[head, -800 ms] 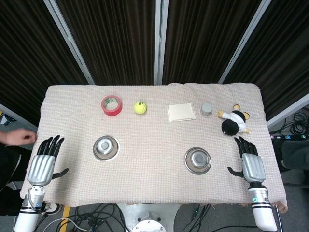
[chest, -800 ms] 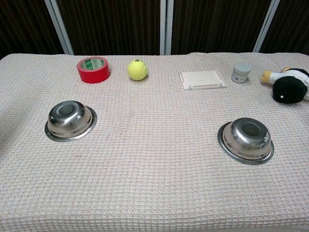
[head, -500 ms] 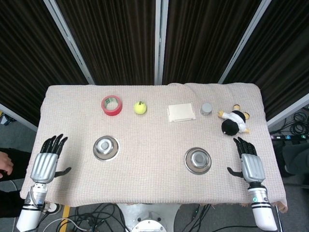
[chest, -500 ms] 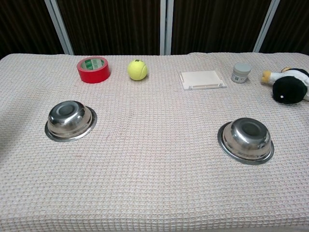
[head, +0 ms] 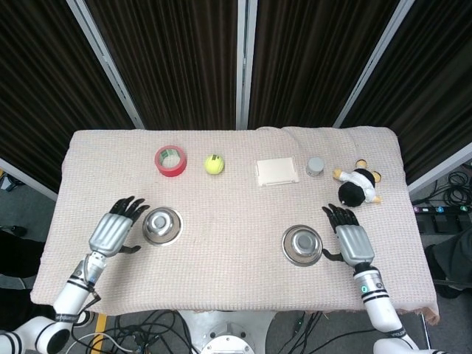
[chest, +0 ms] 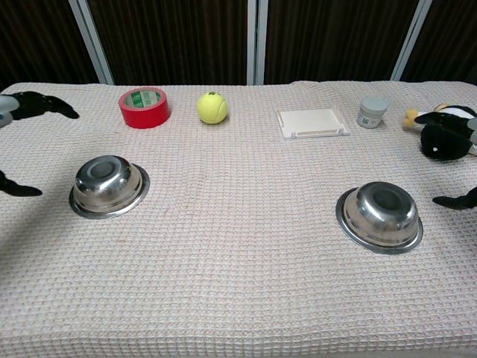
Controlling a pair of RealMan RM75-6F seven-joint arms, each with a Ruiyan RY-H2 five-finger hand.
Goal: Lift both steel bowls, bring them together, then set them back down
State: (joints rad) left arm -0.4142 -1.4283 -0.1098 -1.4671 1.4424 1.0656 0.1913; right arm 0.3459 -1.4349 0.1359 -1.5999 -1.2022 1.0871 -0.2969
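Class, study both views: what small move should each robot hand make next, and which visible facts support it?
Probably each closes inward onto its bowl. The left robot hand is open beside the left steel bowl, the right robot hand open beside the right steel bowl; both bowls sit upside down, ungripped, on the table cloth.

Bare cloth between 2 steel bowls (head: pixel 162 225) (head: pixel 302 244); plush toy (head: pixel 358 187) near right hand (head: pixel 352 240); back-row clutter well apart.
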